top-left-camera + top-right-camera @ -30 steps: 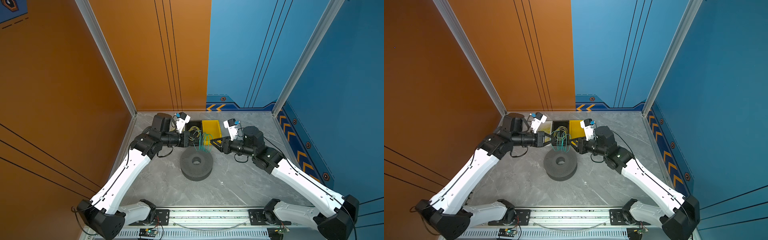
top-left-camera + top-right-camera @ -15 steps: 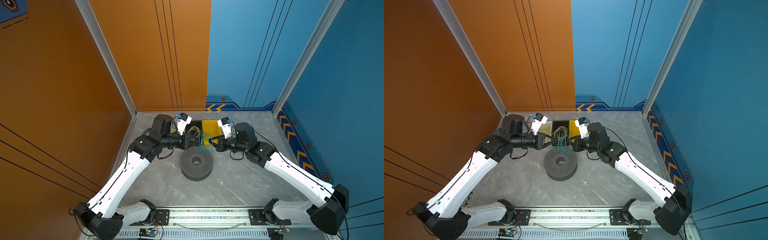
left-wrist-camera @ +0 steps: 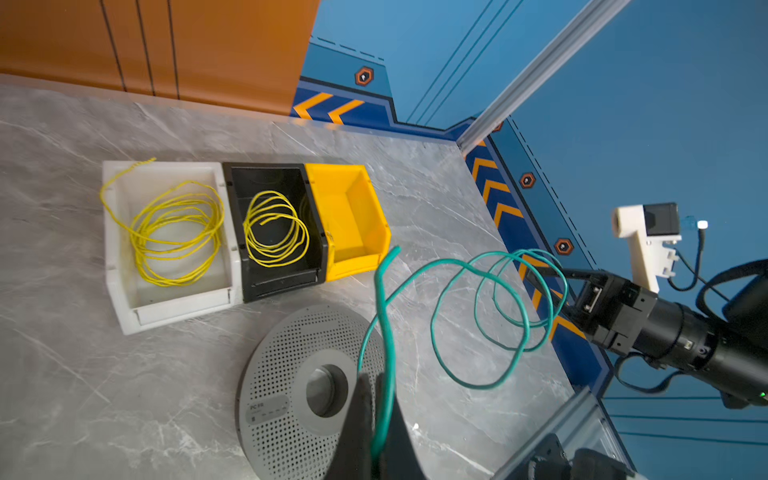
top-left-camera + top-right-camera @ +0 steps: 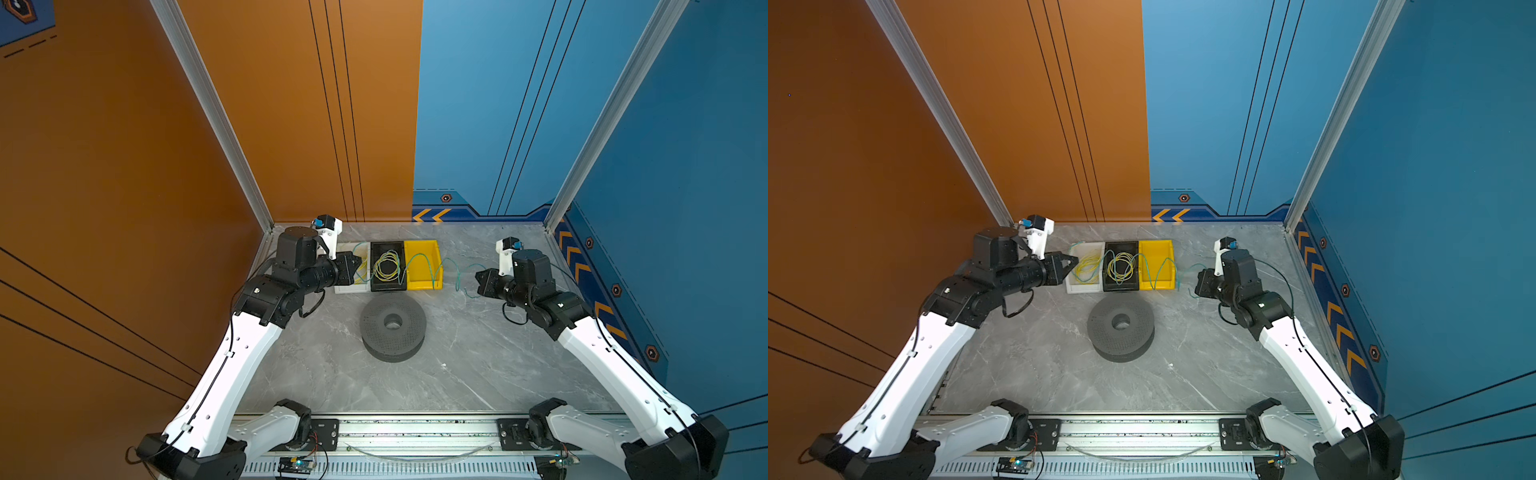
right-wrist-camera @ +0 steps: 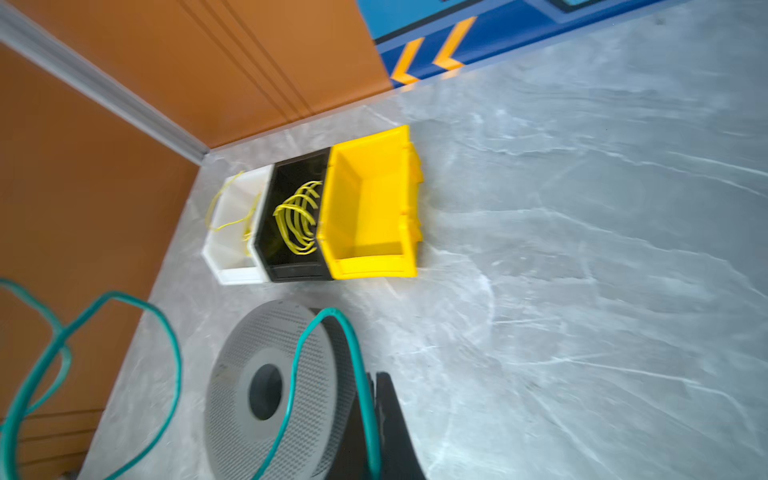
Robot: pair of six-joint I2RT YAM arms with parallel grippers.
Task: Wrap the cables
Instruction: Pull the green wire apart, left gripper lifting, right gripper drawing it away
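Two closed grippers — left gripper (image 4: 1074,260), right gripper (image 4: 478,282) — pinch the teal wire (image 3: 392,357), loops hanging between them.

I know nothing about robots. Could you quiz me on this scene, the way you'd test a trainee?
1. True or false: the green wire is already wound around the grey spool.
2. Which bin has nothing inside? A white, B black, C yellow.
3. Which fingers pinch the green wire: the left fingers, the right fingers, or both?
Key: 1 false, it hangs in loose loops between the arms. 2 C, the yellow bin. 3 both.
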